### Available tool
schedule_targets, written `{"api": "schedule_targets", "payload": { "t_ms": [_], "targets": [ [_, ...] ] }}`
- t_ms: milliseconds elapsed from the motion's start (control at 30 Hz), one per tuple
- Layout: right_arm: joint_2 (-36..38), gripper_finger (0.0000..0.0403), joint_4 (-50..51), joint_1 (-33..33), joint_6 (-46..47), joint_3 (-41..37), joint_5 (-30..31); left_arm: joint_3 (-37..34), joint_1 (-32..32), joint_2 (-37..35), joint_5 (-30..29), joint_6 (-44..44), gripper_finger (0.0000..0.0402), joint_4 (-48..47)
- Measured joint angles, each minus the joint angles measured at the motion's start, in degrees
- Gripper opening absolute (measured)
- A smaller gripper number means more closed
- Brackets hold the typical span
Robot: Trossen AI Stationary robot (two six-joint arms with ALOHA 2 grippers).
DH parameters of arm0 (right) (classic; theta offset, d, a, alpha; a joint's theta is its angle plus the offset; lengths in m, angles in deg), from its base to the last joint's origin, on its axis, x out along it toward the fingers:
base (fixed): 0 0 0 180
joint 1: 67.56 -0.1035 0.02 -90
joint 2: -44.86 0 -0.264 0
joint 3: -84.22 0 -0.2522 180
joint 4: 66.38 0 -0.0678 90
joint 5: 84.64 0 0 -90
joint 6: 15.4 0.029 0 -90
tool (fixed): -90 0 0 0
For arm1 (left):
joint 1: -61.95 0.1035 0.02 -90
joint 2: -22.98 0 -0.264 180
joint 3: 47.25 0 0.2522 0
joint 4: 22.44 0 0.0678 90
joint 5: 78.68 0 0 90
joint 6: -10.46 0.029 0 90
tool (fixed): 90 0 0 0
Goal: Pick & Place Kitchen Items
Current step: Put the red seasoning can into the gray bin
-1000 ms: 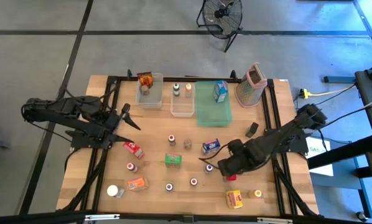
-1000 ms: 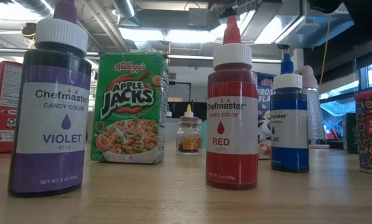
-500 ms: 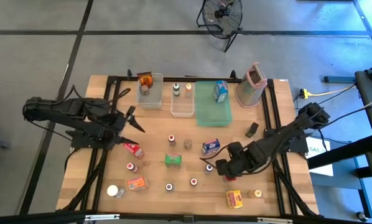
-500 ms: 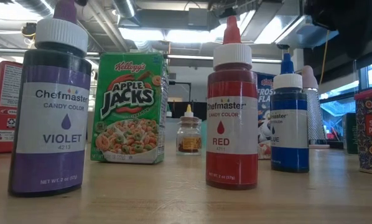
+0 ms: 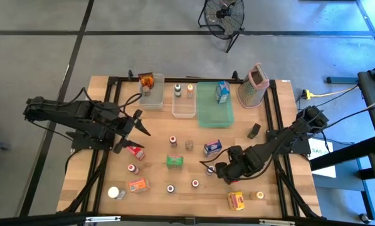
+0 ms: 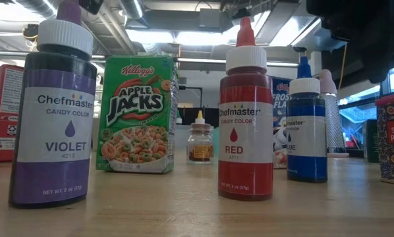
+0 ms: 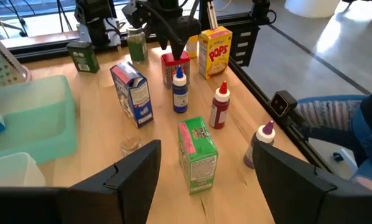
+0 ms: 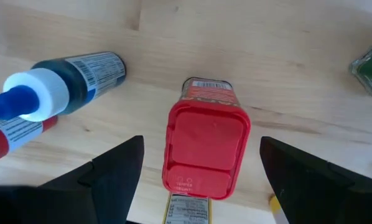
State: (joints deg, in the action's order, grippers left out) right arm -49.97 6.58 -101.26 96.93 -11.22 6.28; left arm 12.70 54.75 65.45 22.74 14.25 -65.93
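My right gripper stands open and points down over a red-lidded spice tin. One finger is on either side of the tin, clear of it. The tin stands upright on the wood near a blue dye bottle, right of the table's middle. My left gripper hovers open over the table's left half, above a small red box. In its wrist view it looks toward a green cereal box. Bottles, jars and small boxes stand scattered over the table's near half.
Two clear bins, a green tray with a blue box and a metal grater line the far edge. A yellow box stands near the front right. Violet and red bottles stand by the near edge.
My right gripper has sunk toward the red-lidded tin, shifted a little toward the table's left edge and rolled about its own axis. My left gripper has moved toward the table's middle and dipped slightly. Both have stayed open, and no item has moved.
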Motion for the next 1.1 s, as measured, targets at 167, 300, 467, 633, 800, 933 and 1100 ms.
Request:
{"api": "schedule_targets", "payload": {
  "t_ms": [167, 300, 467, 633, 800, 933, 1100],
  "targets": [
    [-0.81, 0.0323, 0.23, -0.07, 1.45, 0.02, -1.01, 0.0, 0.0, 0.19, -0.01, -0.16, 0.0249, 0.02],
    [-2.49, 0.0323, 0.38, -0.15, 1.39, 0.02, -3.0, 0.0, 0.0, 0.2, 0.0, -1.08, 0.0249, 0.0],
    [-3.48, 0.0323, 0.42, -0.11, 0.98, 0.02, -2.28, 0.0, 0.0, 0.18, 0.0, -1.07, 0.0249, 0.0],
    [-3.58, 0.0323, 1.43, -0.13, 1.06, 0.02, -2.21, 0.0, 0.0, 0.85, 0.09, -2.96, 0.0249, -0.03],
    [-3.59, 0.0323, 1.29, -0.17, 1.06, 0.02, -2.19, 0.0, 0.0, 3.51, 0.07, -3.96, 0.0249, -0.04],
    [-3.92, 0.0323, 0.24, -0.15, 1.29, -0.33, -2.04, 0.0, 0.0, 6.63, 0.03, -4.0, 0.0249, 0.02],
    [-3.93, 0.0323, -1.39, -0.15, 1.47, -1.33, -1.01, 0.0, 0.0, 10.28, 0.03, -4.04, 0.0249, 0.02]
  ]
}}
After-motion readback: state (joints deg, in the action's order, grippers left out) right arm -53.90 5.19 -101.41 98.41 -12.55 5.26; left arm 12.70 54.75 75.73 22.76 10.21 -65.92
